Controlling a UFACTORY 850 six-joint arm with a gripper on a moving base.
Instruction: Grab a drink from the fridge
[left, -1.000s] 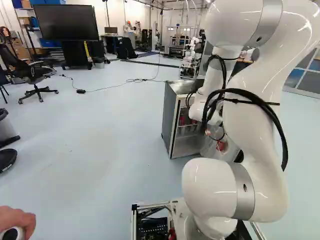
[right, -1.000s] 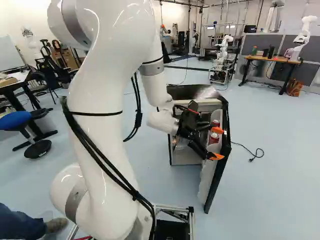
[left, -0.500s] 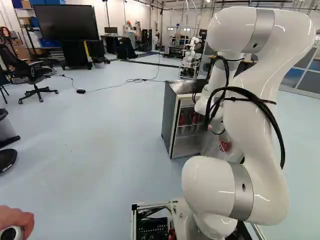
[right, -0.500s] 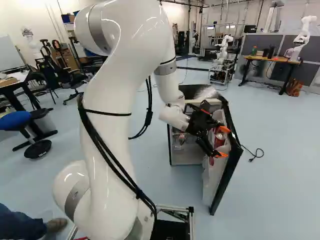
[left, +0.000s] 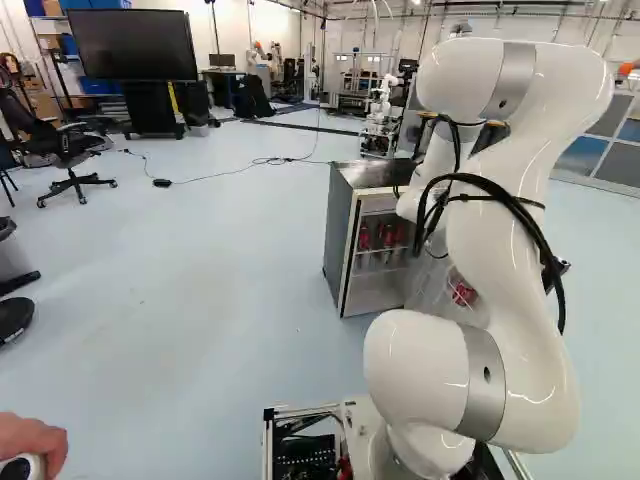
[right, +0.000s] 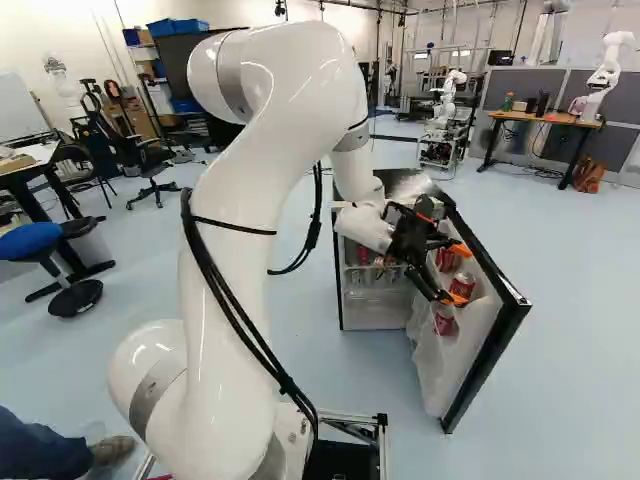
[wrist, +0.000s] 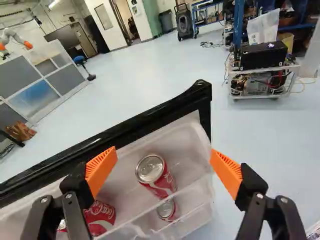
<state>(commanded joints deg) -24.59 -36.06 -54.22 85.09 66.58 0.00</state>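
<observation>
Well, your fridge (left: 343, 235) stands on the pale blue floor (left: 200, 260), with its door (right: 470, 375) swung wide open. Your jaws (right: 458, 274) are spread apart, with nothing pinched, over the inside of that door. In the wrist view, a red drink can (wrist: 161, 184) sits in a clear door shelf, ahead of the jaws (wrist: 164, 159) and in line with the gap. You can see its shiny lid. A second can (wrist: 166, 210) is lower down, and a third can (wrist: 101, 218) lies near one side. Across the room, you have a big black screen (left: 132, 45) and a black chair (left: 65, 145) at the left of the left base view. At the right of the right base view, a wooden tabletop (right: 540, 118) has another robot (right: 606, 72) at its end. A black cord (right: 515, 306) curls on the floor past the door.
</observation>
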